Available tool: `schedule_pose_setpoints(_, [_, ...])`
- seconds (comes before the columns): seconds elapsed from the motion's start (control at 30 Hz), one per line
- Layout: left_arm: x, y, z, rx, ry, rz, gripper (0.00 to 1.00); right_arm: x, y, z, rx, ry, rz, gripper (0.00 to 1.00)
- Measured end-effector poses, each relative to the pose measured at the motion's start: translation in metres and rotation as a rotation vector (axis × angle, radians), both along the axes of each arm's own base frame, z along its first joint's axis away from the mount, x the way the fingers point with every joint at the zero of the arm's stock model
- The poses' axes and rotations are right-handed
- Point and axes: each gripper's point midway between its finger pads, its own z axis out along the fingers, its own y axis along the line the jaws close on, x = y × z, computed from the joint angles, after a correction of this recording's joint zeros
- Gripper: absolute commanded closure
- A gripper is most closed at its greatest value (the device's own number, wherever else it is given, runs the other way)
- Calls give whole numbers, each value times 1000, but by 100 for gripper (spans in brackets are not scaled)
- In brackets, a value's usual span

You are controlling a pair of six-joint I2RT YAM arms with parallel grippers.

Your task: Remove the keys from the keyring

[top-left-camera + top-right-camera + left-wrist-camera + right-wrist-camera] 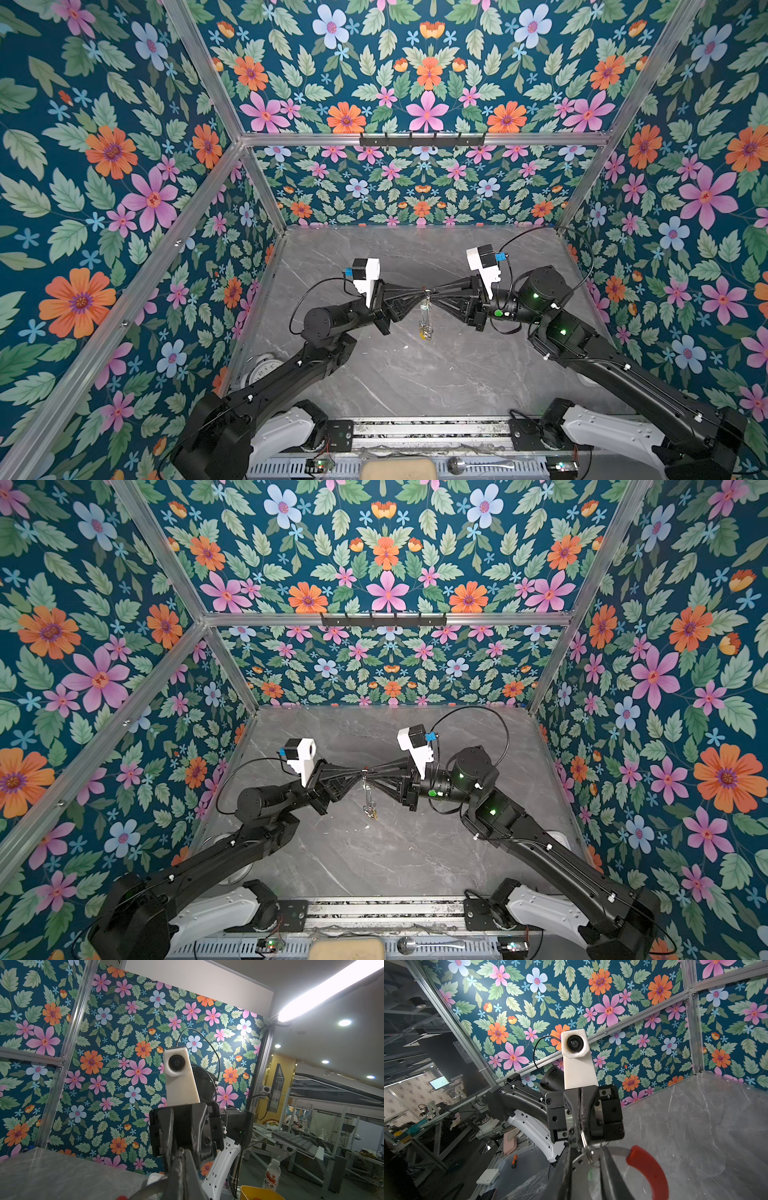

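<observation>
Now | 2 grippers: left gripper (417, 291) pinched shut on keyring (648, 1165), right gripper (432, 289) narrow beside it, grip unclear | 1 keyring: thin grey hoop, red curved section, midair over grey veined table (415, 374) | keys (424, 330): silver bunch dangling below, count unclear

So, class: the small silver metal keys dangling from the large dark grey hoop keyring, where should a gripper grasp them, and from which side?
Probably the yellow-tagged bunch at the bottom of the keys, approached from the near side: they hang low on the keyring, while the left gripper and right gripper crowd its top.
</observation>
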Motion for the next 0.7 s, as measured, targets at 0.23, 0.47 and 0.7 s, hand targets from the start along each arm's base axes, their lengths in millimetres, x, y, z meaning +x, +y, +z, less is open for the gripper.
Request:
schedule_pose_setpoints(0.23, [1, -1, 0, -3, 7, -6, 100, 0, 2, -4, -11, 2, 10, 100])
schedule_pose_setpoints(0.47, [0, -2, -1, 10, 22, -20, 78, -2, -2, -3, -43, 0, -10, 100])
schedule_pose_setpoints(0.7, [-2, -3, 5, 62, 39, -22, 66, -3, -10, -9, -136, -11, -50, 100])
